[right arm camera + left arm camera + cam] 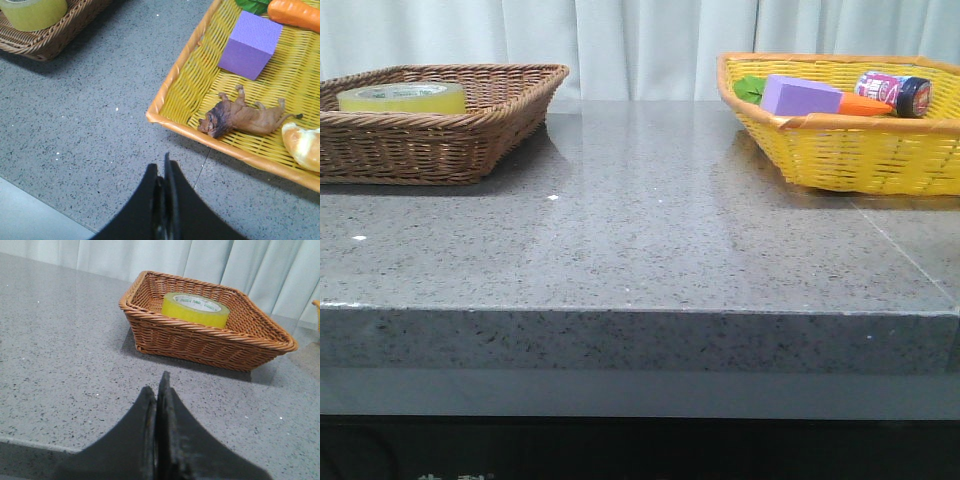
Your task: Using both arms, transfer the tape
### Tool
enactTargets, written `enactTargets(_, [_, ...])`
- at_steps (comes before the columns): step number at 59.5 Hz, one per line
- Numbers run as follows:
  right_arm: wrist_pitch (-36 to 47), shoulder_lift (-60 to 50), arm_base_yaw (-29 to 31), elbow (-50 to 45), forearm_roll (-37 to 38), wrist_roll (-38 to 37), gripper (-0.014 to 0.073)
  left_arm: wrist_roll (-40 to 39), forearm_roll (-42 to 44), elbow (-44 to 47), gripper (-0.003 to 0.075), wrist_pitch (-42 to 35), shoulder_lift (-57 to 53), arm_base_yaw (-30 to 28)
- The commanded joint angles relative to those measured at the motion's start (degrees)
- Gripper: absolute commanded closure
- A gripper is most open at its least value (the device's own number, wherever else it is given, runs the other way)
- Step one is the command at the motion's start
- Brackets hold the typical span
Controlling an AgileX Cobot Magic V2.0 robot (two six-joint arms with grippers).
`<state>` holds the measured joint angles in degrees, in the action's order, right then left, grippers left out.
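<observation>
The yellow tape [402, 97] lies flat inside the brown wicker basket [470, 130] at the table's back left. In the left wrist view the tape [195, 308] shows its pale core ring with green print, well ahead of my left gripper [157, 385], which is shut on nothing above the grey tabletop. The right wrist view catches the tape [33, 12] at one corner, far from my right gripper [162, 165], also shut and empty, just outside the yellow basket [170, 85]. Neither arm appears in the front view.
The yellow basket [840, 150] at the back right holds a purple block [800, 96], a carrot [870, 104], a bottle [893, 90], a toy lion [240, 117] and a bread piece [303, 145]. Grey stone tabletop [640, 240] lies between the baskets; white curtains hang behind.
</observation>
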<state>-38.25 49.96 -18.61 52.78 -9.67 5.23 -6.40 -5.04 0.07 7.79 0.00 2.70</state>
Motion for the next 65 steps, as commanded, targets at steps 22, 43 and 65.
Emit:
enactTargets(22, [3.1, -0.2, 0.4, 1.5, 0.0, 0.2, 0.0662, -0.6, -0.6, 2.7, 0.074, -9.0, -1.5, -0.2])
enactTargets(43, [3.1, -0.2, 0.4, 1.5, 0.0, 0.2, 0.0662, -0.5, 0.1, 2.7, 0.074, -9.0, -1.4, -0.2])
enactTargets(65, [3.1, -0.2, 0.4, 1.5, 0.0, 0.2, 0.0662, 4.9, 2.0, 2.7, 0.074, -9.6, -1.4, 0.0])
